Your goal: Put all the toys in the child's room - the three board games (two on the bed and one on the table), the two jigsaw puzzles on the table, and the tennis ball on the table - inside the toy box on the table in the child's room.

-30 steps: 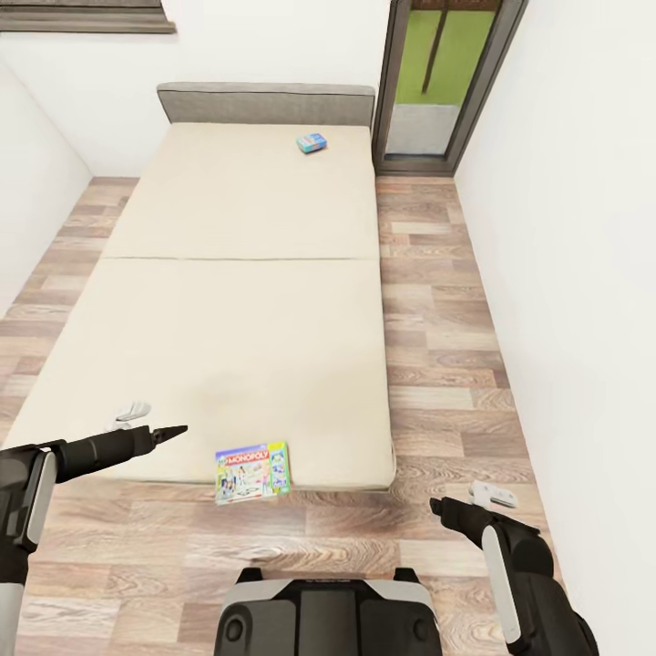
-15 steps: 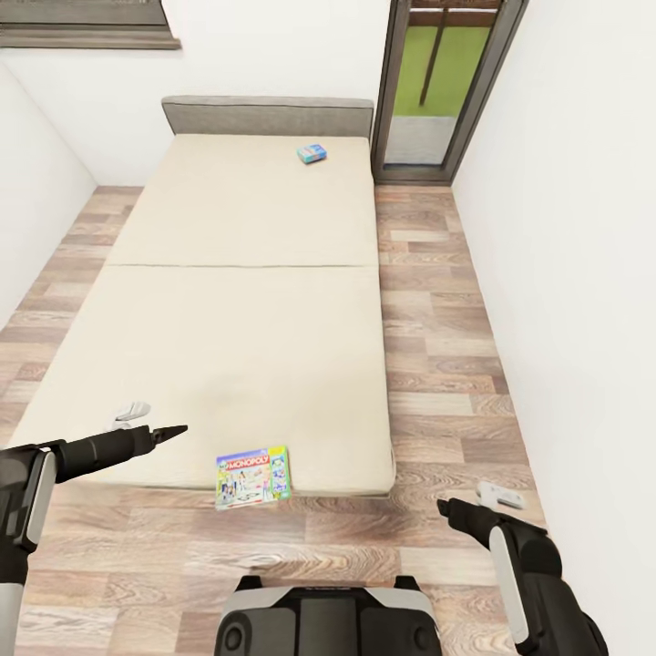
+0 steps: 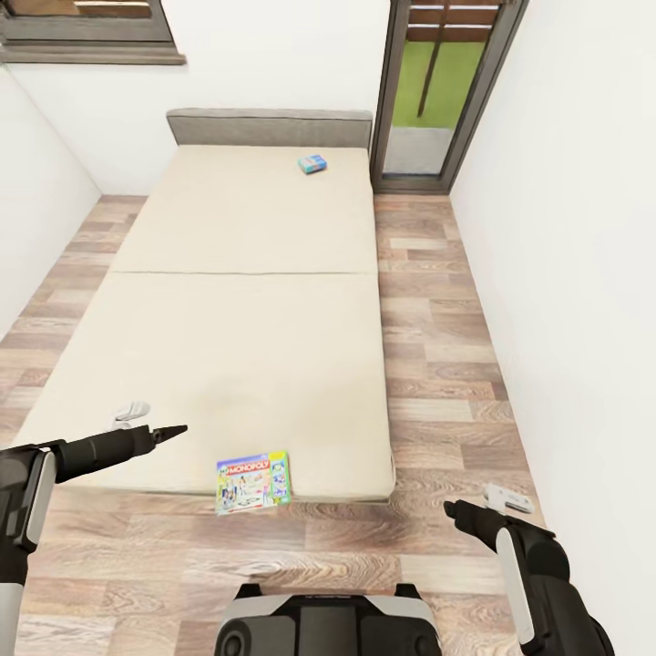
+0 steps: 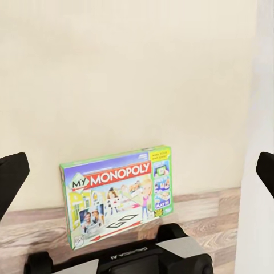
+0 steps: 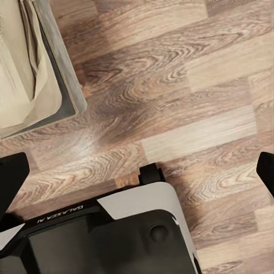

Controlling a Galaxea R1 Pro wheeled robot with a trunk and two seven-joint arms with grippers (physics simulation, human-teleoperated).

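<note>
Both grippers hang empty with their fingers spread wide apart. At the lower left of the head view the left gripper (image 3: 137, 417) hovers over the near left corner of the bed (image 3: 246, 301), its dark arm reaching in from the frame's left edge; in the left wrist view its two black fingertips (image 4: 12, 180) sit at opposite edges of the picture, with nothing between them. Just right of it, near the bottom centre of the head view, a green-edged Monopoly board game (image 3: 252, 481) lies flat on the foot end of the beige mattress, its near edge overhanging the wood plank floor (image 3: 428, 383). The left wrist view shows the same box (image 4: 117, 193) face up, the robot's base (image 4: 142, 257) below it. Farther up, right of centre near the grey headboard (image 3: 269, 128), a small blue board game (image 3: 312, 164) rests on the mattress, well apart from the first. A tall dark-framed window (image 3: 437, 82) stands at the upper right. At the lower right, the right gripper (image 3: 497, 506) hangs over bare floor beside the bed's near right corner (image 5: 45, 85).
</note>
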